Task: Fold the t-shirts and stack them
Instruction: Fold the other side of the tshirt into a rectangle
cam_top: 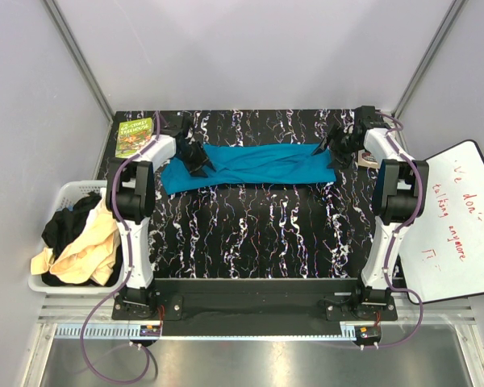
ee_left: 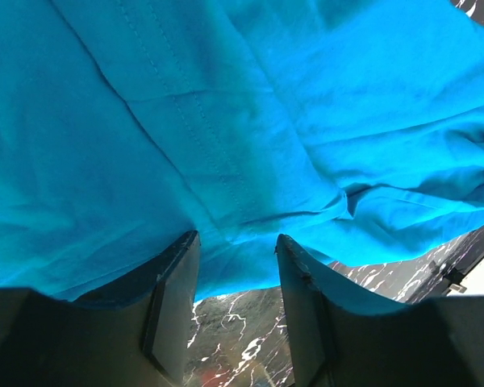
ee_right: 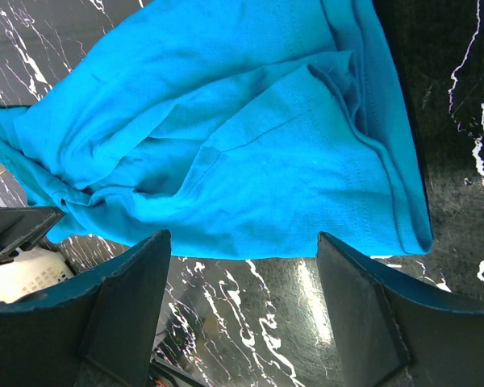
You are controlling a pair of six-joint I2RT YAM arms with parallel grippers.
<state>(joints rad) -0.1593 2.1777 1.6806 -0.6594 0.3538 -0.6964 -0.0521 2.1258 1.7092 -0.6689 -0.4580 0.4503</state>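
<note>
A teal blue t-shirt (cam_top: 258, 165) lies bunched in a long band across the far part of the black marbled table (cam_top: 250, 234). My left gripper (cam_top: 200, 164) is at its left end. In the left wrist view the gripper (ee_left: 235, 242) is open, and the shirt (ee_left: 226, 121) hem lies across its fingertips. My right gripper (cam_top: 332, 147) is at the shirt's right end. In the right wrist view it (ee_right: 242, 238) is wide open and empty, with the shirt (ee_right: 226, 145) edge just beyond its tips. A black t-shirt (cam_top: 68, 222) and a cream-beige one (cam_top: 85, 250) lie in the basket.
A white slatted basket (cam_top: 64, 193) stands off the table's left edge. A green book (cam_top: 133, 137) lies at the far left corner. A whiteboard (cam_top: 456, 218) leans at the right. Grey walls close in the far side.
</note>
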